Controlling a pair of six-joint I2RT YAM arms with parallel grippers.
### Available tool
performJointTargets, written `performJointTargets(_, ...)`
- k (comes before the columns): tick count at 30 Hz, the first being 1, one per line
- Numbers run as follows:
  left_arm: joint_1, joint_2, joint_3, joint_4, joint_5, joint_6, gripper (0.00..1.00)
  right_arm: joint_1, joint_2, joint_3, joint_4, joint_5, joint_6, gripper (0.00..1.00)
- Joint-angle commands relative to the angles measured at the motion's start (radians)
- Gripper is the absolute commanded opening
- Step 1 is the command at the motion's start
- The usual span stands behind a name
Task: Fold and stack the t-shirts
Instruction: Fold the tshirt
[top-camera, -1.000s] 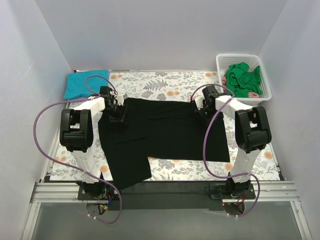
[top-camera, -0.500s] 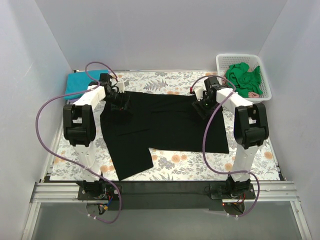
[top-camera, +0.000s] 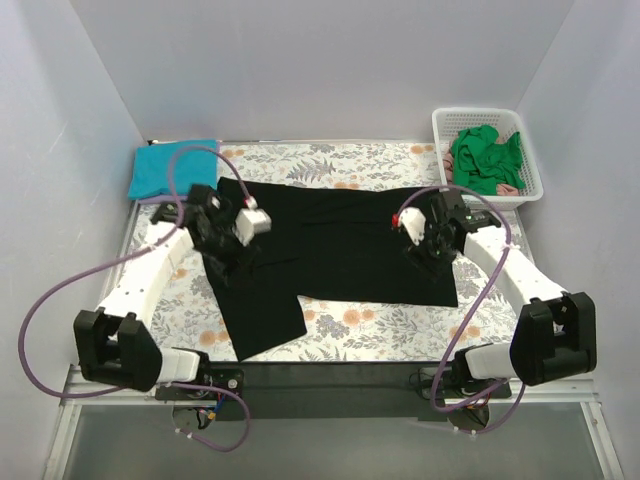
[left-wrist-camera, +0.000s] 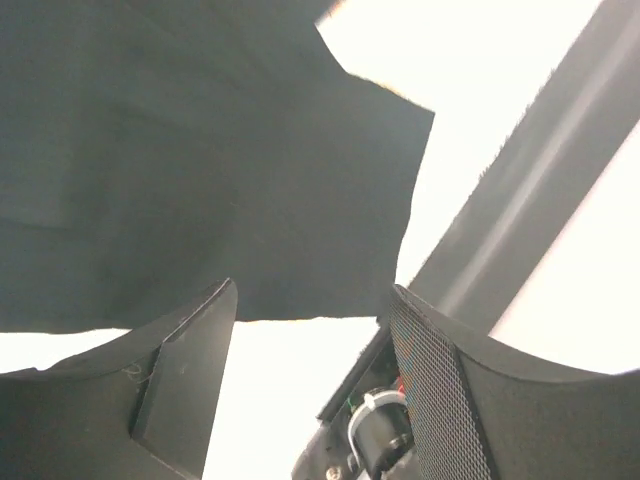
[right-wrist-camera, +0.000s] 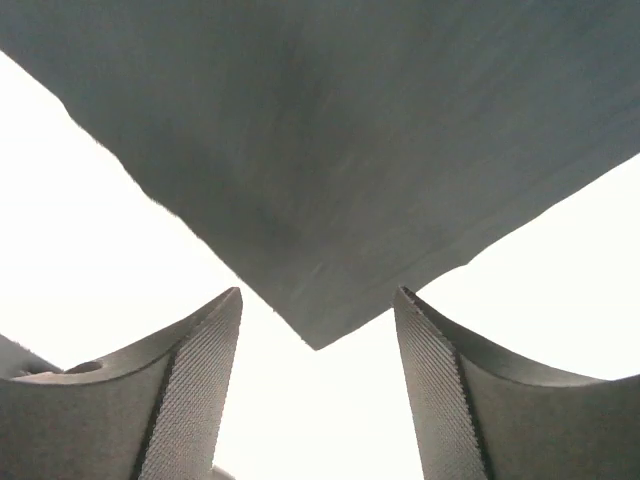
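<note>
A large black t-shirt (top-camera: 340, 240) lies spread flat across the floral table cover, one sleeve reaching toward the near left (top-camera: 265, 325). My left gripper (top-camera: 230, 262) hovers open over its left side; in the left wrist view the gripper (left-wrist-camera: 312, 290) holds nothing and the black cloth (left-wrist-camera: 200, 170) lies ahead. My right gripper (top-camera: 440, 260) stands open over the shirt's right side. Between its fingers (right-wrist-camera: 318, 292) shows a corner of the black shirt (right-wrist-camera: 320, 200), not gripped. A folded teal t-shirt (top-camera: 170, 165) rests at the far left. Green t-shirts (top-camera: 485, 158) fill the basket.
The white lattice basket (top-camera: 530, 150) stands at the far right corner, with a bit of pink cloth (top-camera: 510, 188) in it. Grey walls close in the table on three sides. Purple cables loop beside both arms. Bare floral cover (top-camera: 380, 325) shows near the front edge.
Both grippers opened and let go of the black shirt's far edge, then drew back toward the near side. The shirt now lies flatter, its far edge further back.
</note>
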Motion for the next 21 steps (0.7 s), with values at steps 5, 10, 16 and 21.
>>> performJointTargets(5, -0.329, -0.159, -0.321, -0.019, -0.334, 0.036, 0.61, -0.005, -0.069, -0.215, -0.051, 0.167, -0.106, 0.66)
performJointTargets(10, -0.429, -0.116, -0.327, -0.022, -0.388, 0.022, 0.61, -0.003, -0.127, -0.318, -0.041, 0.216, -0.174, 0.66)
performJointTargets(16, -0.598, -0.103, -0.339, -0.071, -0.394, -0.074, 0.60, -0.003, -0.081, -0.381, 0.103, 0.277, -0.191, 0.61)
performJointTargets(21, -0.730, -0.097, -0.396, -0.086, -0.441, -0.167, 0.61, -0.003, -0.031, -0.404, 0.154, 0.289, -0.191, 0.58)
